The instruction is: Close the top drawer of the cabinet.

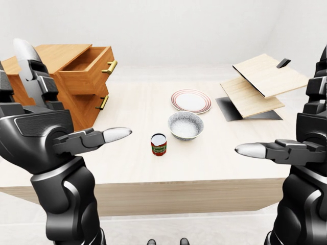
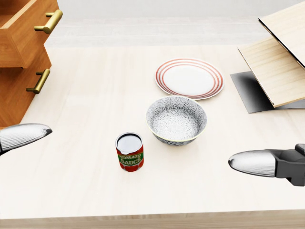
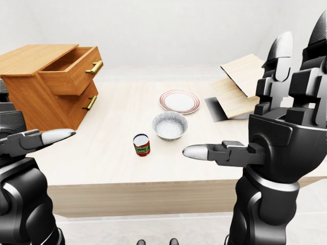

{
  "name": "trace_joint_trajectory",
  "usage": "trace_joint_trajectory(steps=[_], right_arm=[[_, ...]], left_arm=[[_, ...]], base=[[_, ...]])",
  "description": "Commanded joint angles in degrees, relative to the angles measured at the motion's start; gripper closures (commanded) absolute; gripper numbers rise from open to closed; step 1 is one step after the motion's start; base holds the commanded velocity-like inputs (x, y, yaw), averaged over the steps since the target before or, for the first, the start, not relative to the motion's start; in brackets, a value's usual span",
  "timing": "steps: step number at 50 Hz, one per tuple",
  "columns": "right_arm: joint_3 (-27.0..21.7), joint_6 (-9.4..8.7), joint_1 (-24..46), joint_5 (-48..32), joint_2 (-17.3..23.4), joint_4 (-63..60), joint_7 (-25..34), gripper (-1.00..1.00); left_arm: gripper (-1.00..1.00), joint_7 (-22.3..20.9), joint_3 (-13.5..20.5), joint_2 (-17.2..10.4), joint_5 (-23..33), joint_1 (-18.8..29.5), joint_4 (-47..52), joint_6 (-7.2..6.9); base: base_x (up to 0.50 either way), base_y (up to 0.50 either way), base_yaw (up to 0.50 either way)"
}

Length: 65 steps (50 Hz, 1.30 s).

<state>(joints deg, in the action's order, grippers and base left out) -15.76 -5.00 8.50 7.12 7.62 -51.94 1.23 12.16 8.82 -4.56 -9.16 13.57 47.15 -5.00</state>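
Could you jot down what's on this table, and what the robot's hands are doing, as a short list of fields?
cabinet: wooden cabinet at the table's left in the right-eye view
top drawer: top drawer pulled out, brass handle showing
lower drawer: lower drawer shut
plate: red-rimmed plate, empty
bowl: patterned bowl, below the plate in the head view
can: tomato sauce can, upright, left of the bowl
left hand: left hand open, holding nothing
right hand: right hand open, holding nothing

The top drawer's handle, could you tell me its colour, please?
Brass gold, on the top drawer's handle; clearest in the head view.
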Motion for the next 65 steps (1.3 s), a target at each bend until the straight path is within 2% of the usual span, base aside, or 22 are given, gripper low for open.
trace_joint_trajectory(steps=[1,7,11,15,22,37,39,40,46,65], right_arm=[[0.31,0.00,0.44,-0.37,0.62,-0.78,0.07,-1.00],[-1.07,0.00,0.76,0.20,0.79,-1.76,0.44,-1.00],[-1.02,0.00,1.01,0.12,0.85,-1.71,0.37,-1.00],[-0.97,0.00,1.33,0.23,0.74,-1.48,0.33,-1.00],[-0.69,0.00,1.39,-0.21,1.39,-1.40,0.43,-1.00],[-0.33,0.00,0.50,-1.63,0.76,-0.80,1.54,-1.00],[0.30,0.00,0.02,-2.05,0.60,-0.56,1.53,-1.00],[0.52,0.00,-0.02,-2.15,0.51,-0.51,1.57,-1.00],[0.05,0.00,0.33,-2.16,0.40,-0.75,1.87,-1.00],[0.83,0.00,0.05,-3.05,0.13,0.25,2.26,-1.00]], left_arm=[[-1.00,0.56,0.27,-0.75,0.49,0.16,0.17,0.00],[-1.00,0.86,-0.37,-0.66,1.24,-0.40,-0.61,0.00],[-1.00,-0.68,-1.32,-0.51,1.03,-0.46,-0.04,0.00],[-1.00,-0.30,-0.23,0.10,0.87,0.21,-0.38,0.00],[-1.00,-0.08,-0.57,0.10,1.07,-0.03,-0.52,0.00],[-1.00,-0.54,-1.05,0.43,1.70,-1.15,-0.75,0.00],[-1.00,-0.63,-2.53,-0.33,3.71,-1.96,-0.93,0.00],[-1.00,-0.71,-2.66,0.15,3.52,-2.01,-0.23,0.00],[-1.00,-1.02,-1.26,0.67,2.98,-0.97,-0.10,0.00],[-1.00,-1.15,-1.77,0.80,2.98,-0.58,-0.73,0.00]], base=[[0.00,0.00,0.00],[0.00,0.00,0.00],[0.00,0.00,0.00],[0.00,0.00,0.00],[0.00,0.00,0.00],[0.00,0.50,0.00],[0.00,0.50,0.00],[0.00,0.50,0.00],[0.00,0.50,0.00],[0.04,0.50,0.00]])
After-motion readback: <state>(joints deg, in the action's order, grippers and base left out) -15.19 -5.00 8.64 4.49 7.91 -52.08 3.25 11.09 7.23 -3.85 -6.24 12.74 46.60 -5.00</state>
